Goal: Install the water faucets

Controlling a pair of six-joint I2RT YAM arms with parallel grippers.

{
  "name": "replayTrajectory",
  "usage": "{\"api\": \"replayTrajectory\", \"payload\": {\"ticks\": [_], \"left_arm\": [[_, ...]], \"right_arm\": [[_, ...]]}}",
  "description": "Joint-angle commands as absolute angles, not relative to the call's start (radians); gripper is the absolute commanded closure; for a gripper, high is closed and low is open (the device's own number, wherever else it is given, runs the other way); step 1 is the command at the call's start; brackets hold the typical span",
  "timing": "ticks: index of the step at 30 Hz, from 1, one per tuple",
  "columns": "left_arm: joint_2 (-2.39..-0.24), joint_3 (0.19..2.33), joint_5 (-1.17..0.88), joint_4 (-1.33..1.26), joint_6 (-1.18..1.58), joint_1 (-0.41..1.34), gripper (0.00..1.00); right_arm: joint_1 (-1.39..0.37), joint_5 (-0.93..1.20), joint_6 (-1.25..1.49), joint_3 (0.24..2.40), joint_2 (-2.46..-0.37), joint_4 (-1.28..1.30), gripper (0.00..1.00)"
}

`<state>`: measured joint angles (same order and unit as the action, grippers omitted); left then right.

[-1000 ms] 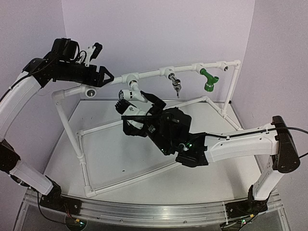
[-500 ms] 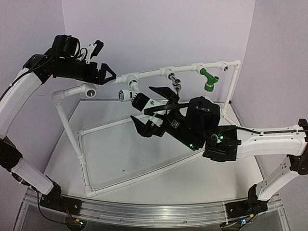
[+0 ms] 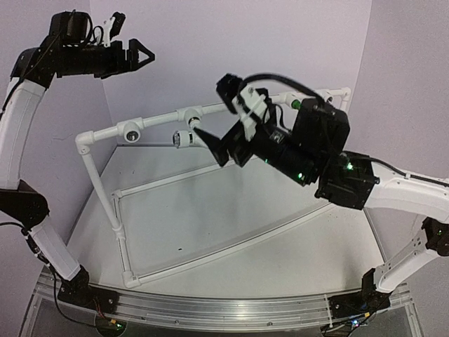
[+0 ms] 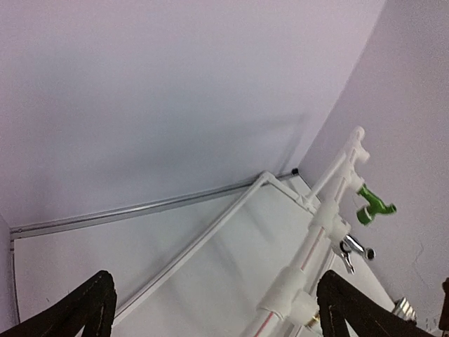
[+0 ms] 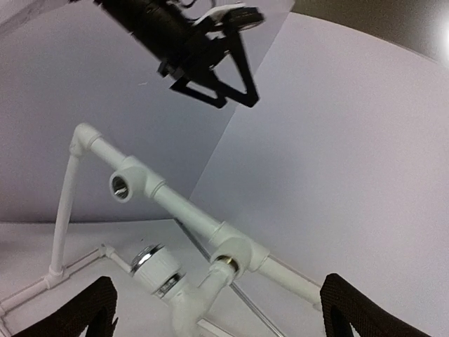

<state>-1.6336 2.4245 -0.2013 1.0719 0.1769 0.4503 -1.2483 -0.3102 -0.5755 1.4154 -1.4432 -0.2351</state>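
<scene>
From the top camera I see my left gripper (image 3: 140, 55) high up with its fingers spread wide and nothing between them. The pipe frame (image 3: 98, 179) lies well below and ahead of it. My right gripper (image 3: 216, 144) hangs over the middle of the frame, also fully spread and empty. The white faucet (image 3: 184, 137) sits just past its fingertip, hanging from the top rail and apart from the finger. A sliver of the green faucet (image 3: 296, 104) peeks out behind that arm (the rest is covered).

On the left wrist camera the two fingers (image 4: 88, 312) frame the bottom corners with only air between them. Far ahead and to their right, the green faucet (image 4: 372, 206) and the chrome faucet (image 4: 351, 249) hang from the rail.

On the right wrist camera the fingers (image 5: 88, 312) stand wide apart, holding nothing. The white faucet (image 5: 165, 277) sits low between them, seated under its fitting. An open socket (image 5: 121, 186) lies ahead and to the left, and the left gripper (image 5: 210, 63) hangs above.
</scene>
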Motion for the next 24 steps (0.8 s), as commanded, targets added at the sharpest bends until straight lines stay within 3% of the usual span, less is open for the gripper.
{"api": "replayTrajectory", "payload": {"ticks": [1, 7, 16, 24], "left_arm": [[-1.683, 2.495, -0.157, 1.179, 0.321, 0.299, 0.00], [-1.659, 2.392, -0.200, 1.148, 0.427, 0.052, 0.00], [-1.569, 2.176, -0.092, 1.062, 0.390, 0.037, 0.00], [-1.572, 2.116, -0.030, 1.074, 0.388, 0.037, 0.00]], "right_arm": [[-1.132, -0.342, -0.451, 1.610, -1.493, -0.225, 0.02], [-0.970, -0.372, -0.329, 1.722, -1.526, -0.164, 0.02], [-0.614, -0.324, -0.081, 1.637, -1.436, -0.048, 0.02], [-0.435, -0.289, -0.012, 1.477, -1.294, -0.037, 0.02]]}}
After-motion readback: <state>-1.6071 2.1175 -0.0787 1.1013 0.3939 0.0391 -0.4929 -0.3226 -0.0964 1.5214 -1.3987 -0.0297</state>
